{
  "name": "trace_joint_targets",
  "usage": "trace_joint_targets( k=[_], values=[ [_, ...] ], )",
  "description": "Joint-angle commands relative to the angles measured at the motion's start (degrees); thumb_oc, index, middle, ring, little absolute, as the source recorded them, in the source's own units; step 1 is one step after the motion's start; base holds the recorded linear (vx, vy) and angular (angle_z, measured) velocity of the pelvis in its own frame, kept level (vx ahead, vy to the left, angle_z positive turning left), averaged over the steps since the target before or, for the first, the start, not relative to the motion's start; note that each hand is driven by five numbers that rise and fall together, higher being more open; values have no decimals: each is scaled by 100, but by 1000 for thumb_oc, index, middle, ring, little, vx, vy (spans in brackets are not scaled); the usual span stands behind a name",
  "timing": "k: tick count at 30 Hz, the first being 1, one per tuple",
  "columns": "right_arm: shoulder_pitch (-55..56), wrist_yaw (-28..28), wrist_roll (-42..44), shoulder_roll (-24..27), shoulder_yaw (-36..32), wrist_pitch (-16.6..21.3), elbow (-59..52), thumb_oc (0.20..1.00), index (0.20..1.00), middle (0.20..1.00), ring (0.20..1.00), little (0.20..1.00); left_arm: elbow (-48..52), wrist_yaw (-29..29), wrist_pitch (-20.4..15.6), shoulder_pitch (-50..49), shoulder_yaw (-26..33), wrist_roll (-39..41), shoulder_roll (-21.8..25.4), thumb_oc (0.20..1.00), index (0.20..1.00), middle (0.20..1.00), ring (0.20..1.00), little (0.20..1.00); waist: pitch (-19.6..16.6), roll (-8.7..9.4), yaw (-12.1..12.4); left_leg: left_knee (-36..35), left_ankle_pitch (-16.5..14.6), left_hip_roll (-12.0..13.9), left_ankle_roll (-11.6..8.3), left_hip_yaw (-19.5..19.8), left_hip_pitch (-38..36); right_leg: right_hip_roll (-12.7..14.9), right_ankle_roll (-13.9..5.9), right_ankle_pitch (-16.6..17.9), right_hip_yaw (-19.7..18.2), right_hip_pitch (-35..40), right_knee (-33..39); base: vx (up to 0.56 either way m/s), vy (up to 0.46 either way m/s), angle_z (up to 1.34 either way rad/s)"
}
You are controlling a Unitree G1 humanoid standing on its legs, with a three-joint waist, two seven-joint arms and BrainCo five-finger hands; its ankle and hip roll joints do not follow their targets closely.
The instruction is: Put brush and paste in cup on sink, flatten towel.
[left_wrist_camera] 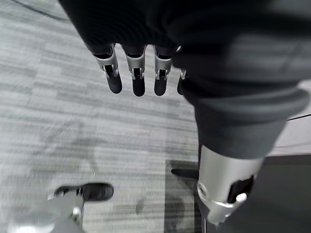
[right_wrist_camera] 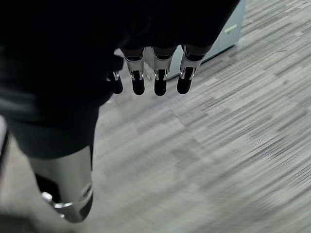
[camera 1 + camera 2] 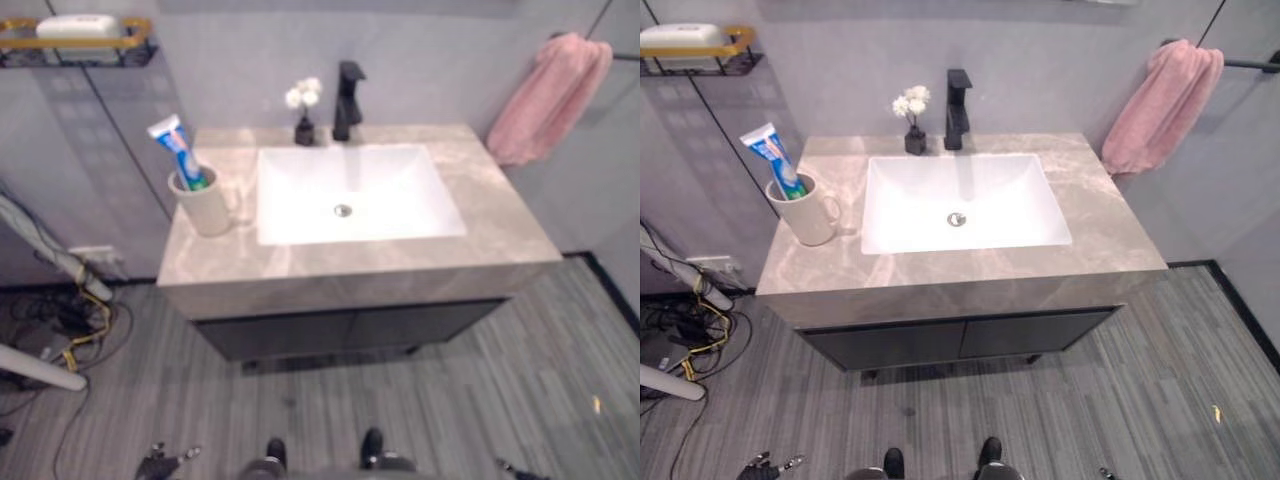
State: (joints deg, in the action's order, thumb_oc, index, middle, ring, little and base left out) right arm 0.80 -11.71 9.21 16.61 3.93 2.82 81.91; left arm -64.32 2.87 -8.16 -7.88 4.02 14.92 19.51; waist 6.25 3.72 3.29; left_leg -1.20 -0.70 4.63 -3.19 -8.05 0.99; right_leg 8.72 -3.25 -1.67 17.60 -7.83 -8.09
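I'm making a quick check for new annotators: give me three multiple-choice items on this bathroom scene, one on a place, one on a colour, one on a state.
1. Where does the cup stand?
A. on the counter left of the basin
B. in the basin
C. on the floor

2. What colour is the towel?
A. blue
B. pink
C. white

3. How is the left hand?
A. shut on the toothpaste
B. pressing the towel
C. open, holding nothing

Key: A, it stands beside the basin, toothpaste in it; B, pink cloth bunched on its rail; C, fingers straight above the floor.

Paste upright in cup; towel bunched
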Motion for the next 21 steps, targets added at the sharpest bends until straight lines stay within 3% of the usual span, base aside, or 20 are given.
trace_joint_targets(
  k=[1, 6, 8, 11, 13, 14, 16, 18, 21],
  values=[
    [-309, 499, -684, 294, 71, 79, -301, 1000, 1000, 1000, 1000, 1000, 328, -270, -39, -92, -47, 74, -18, 1000, 1000, 1000, 1000, 1000, -2, -116, -38, 253, -300, 32, 143, 577, 0, -204, -220, -180, 202, 785, 659, 99, -262, 38],
    [-290, 810, -1162, 404, 708, 150, -811, 1000, 1000, 1000, 1000, 1000, 1391, -549, -46, -437, -217, 97, 107, 1000, 1000, 1000, 1000, 1000, 91, -125, -73, 604, -161, 218, -60, 594, 216, -397, -33, -253, 312, 908, 869, 68, -233, 24],
    [-452, 815, -1228, 608, 704, 122, -782, 1000, 1000, 1000, 1000, 1000, 2183, -783, -54, -770, -305, 64, 266, 1000, 1000, 1000, 1000, 1000, 219, -164, 68, 1458, -16, 225, -184, 776, 578, -534, 79, -277, 280, 1048, 1053, 29, -213, 17],
    [-613, 795, -1228, 746, 672, 118, -742, 1000, 1000, 1000, 1000, 1000, 2192, -776, -49, -760, -343, 66, 282, 1000, 1000, 1000, 1000, 1000, 307, -197, 140, 1937, -16, 117, -188, 1030, 781, -567, 110, -293, 218, 1103, 1092, 3, -78, -3],
    [-685, 770, -1264, 845, 650, 95, -681, 1000, 1000, 1000, 1000, 1000, 2147, -740, -53, -706, -358, 35, 285, 1000, 1000, 1000, 1000, 1000, 342, -212, 148, 1802, 45, 63, -176, 1108, 808, -559, 120, -308, 252, 1132, 1119, -5, 6, -14],
    [-706, 734, -1334, 996, 585, 63, -636, 1000, 1000, 1000, 1000, 1000, 2336, -736, -48, -734, -364, 4, 292, 1000, 1000, 1000, 1000, 1000, 320, -212, 95, 1249, 50, 35, -144, 1032, 890, -502, 90, -309, 388, 1128, 1163, -4, 65, -2],
    [-709, 697, -1265, 1087, 476, 65, -635, 1000, 1000, 1000, 1000, 1000, 2444, -721, -86, -732, -362, 14, 338, 1000, 1000, 1000, 1000, 1000, 250, -227, 55, 230, 432, 90, -108, 971, 936, -481, 35, -275, 469, 1051, 1124, -1, 109, 19],
    [-683, 699, -1200, 1115, 436, 90, -633, 1000, 1000, 1000, 1000, 1000, 2533, -711, -123, -699, -422, -90, 456, 1000, 1000, 1000, 1000, 1000, 258, -268, 94, -42, 606, 68, -105, 1119, 926, -474, -4, -294, 424, 1022, 1037, 37, 143, 34],
    [-586, 853, -1283, 1081, 418, 81, -599, 1000, 1000, 1000, 1000, 1000, 3205, -1007, -155, -1048, -345, 16, 613, 1000, 1000, 1000, 1000, 1000, 28, -322, 130, -323, 451, 23, -29, 1078, 591, -389, -109, -290, 338, 1065, 1000, 164, 235, -28]
  ],
)
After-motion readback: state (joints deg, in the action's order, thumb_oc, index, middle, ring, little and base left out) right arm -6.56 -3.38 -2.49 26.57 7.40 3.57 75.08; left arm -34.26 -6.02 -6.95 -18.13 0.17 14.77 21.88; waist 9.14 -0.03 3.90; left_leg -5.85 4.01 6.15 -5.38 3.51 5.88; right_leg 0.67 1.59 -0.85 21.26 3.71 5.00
